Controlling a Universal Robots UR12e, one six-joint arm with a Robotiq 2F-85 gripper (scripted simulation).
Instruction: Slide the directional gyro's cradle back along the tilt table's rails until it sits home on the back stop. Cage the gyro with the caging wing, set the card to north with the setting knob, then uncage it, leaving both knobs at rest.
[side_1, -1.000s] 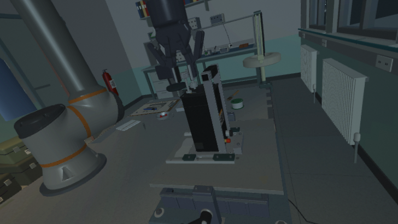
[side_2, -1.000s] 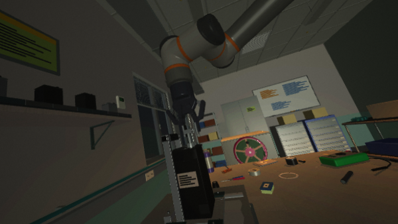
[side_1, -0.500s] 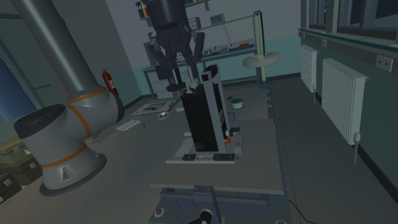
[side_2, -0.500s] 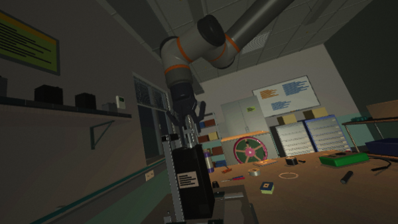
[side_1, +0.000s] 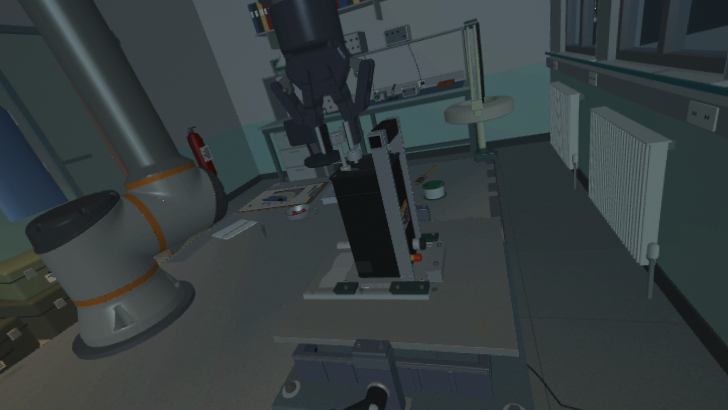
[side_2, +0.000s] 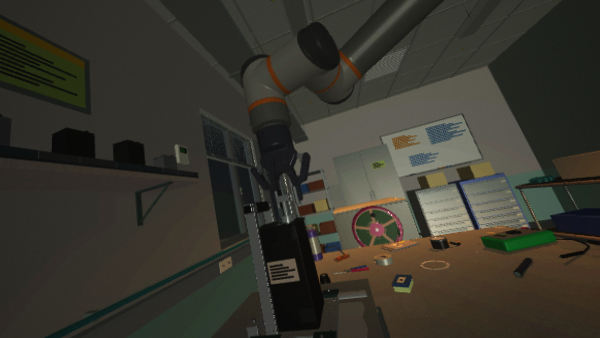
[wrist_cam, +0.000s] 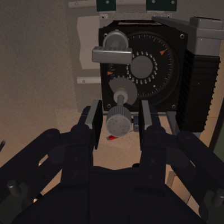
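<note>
The tilt table's rails (side_1: 367, 290) are mostly hidden under the black directional gyro (side_1: 369, 219), which stands steeply tilted in its grey cradle (side_1: 392, 203). In the wrist camera the gyro's dial face (wrist_cam: 142, 67) shows two orange marks. The flat grey caging wing (wrist_cam: 112, 54) stands out from the face's upper left. The round knurled setting knob (wrist_cam: 118, 125) sticks out on its stem from the lower left. My gripper (wrist_cam: 118, 123) hangs above the face, open, with the setting knob between its fingers, and it holds nothing.
Behind the gyro stand a bench with shelves (side_1: 387, 91) and a post carrying a white disc (side_1: 479, 109). On the table lie a green roll (side_1: 434, 189), a clipboard (side_1: 282, 196) and small tools. A vise (side_1: 377, 377) sits at the near edge, the arm's base (side_1: 102, 265) on the left.
</note>
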